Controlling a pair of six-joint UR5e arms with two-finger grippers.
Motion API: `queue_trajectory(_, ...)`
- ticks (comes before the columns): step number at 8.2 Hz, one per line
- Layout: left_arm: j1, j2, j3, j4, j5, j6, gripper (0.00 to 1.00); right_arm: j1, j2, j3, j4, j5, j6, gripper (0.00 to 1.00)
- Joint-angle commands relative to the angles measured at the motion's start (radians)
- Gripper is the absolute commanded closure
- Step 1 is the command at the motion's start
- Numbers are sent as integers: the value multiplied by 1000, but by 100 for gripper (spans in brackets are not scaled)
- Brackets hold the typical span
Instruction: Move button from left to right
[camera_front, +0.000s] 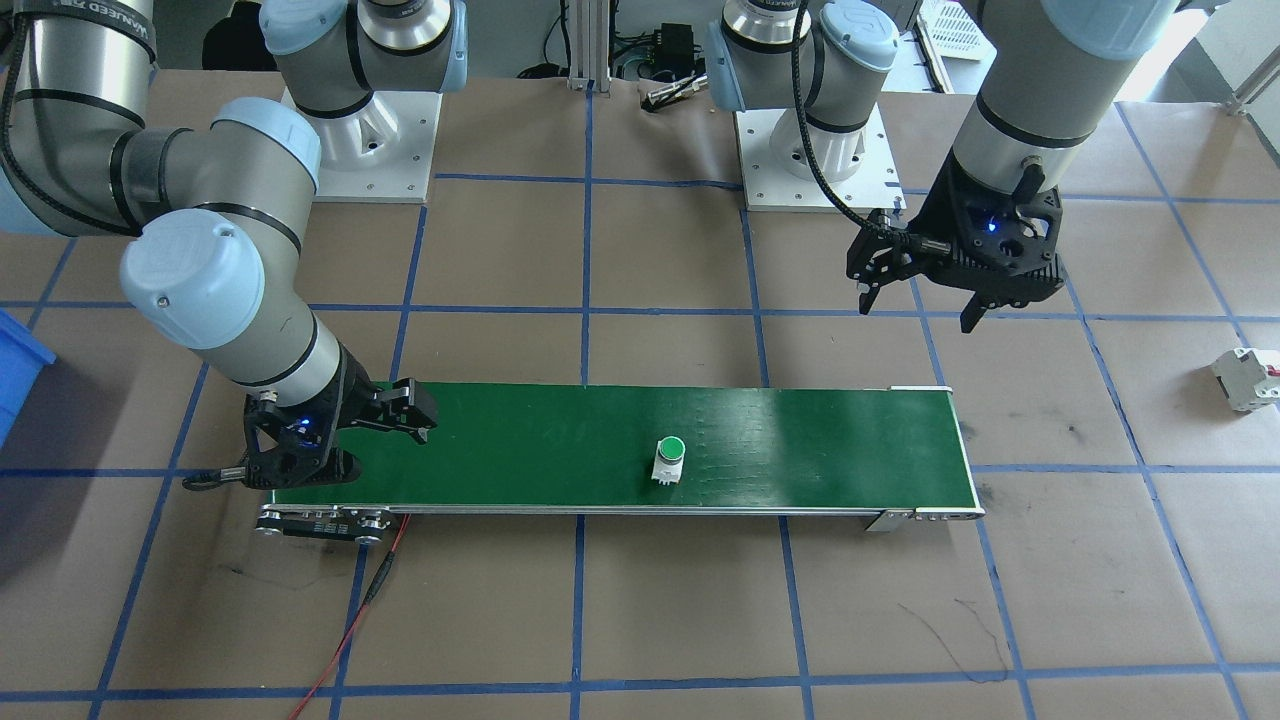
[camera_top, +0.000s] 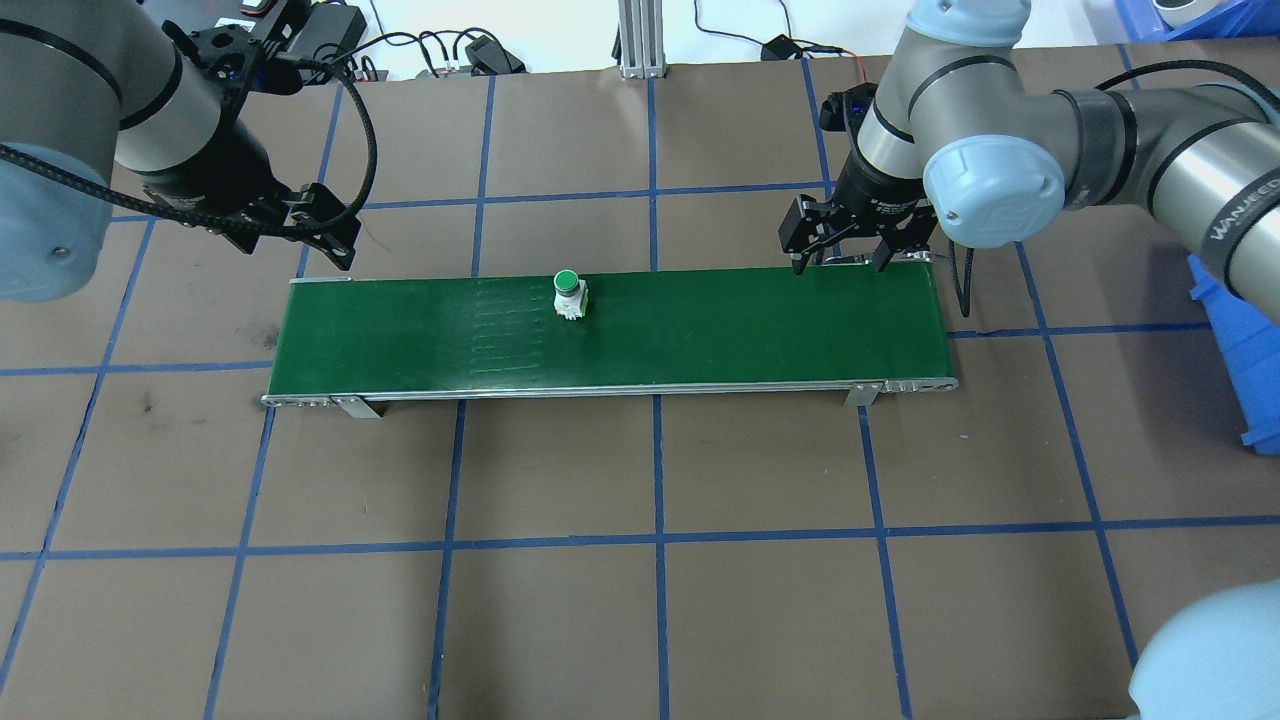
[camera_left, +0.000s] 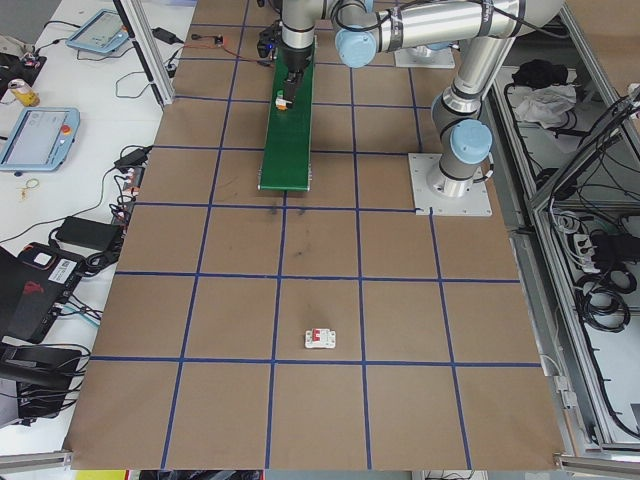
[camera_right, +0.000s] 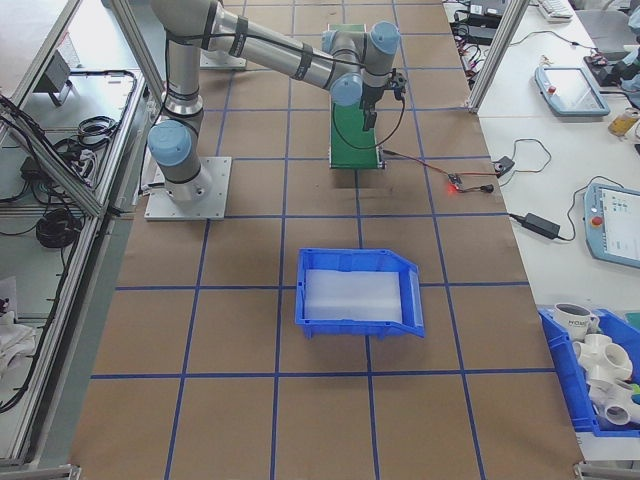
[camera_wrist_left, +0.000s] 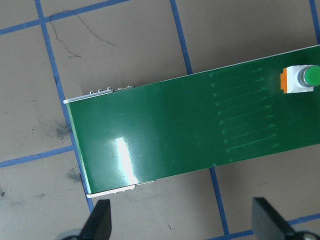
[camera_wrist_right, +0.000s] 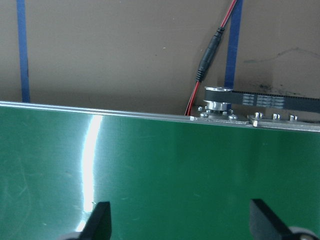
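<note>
The button (camera_top: 568, 293) stands upright on the green conveyor belt (camera_top: 700, 330), a little left of its middle and near the far edge. It also shows as the button (camera_front: 669, 458) and at the right edge of the left wrist view as the button (camera_wrist_left: 305, 78). My left gripper (camera_top: 295, 245) hovers open just beyond the belt's left end with nothing between its fingers (camera_wrist_left: 102, 220). My right gripper (camera_top: 838, 266) is open and empty over the far edge of the belt's right end, well away from the button.
A white circuit breaker (camera_front: 1250, 378) with a red mark lies on the brown paper off the belt's left end. A blue bin (camera_right: 360, 290) sits beyond the belt's right end. A red-black cable (camera_front: 350, 630) runs from the belt's motor end.
</note>
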Motion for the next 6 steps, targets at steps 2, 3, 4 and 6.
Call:
queue_trajectory(2,1,6,-2,11,4,-1,0,-17,-5,2,1,58,32,0)
queue_trajectory(3,1,10,-2,8,10,-1,0,-17,-3,2,1,53,35,0)
queue_trajectory(4,9,10,-5,-4,20,-1,0,-17,-3,2,-1,50,35,0)
queue_trajectory(6,13,9,5,3,55,-1,0,-17,-3,2,-2,47,37,0)
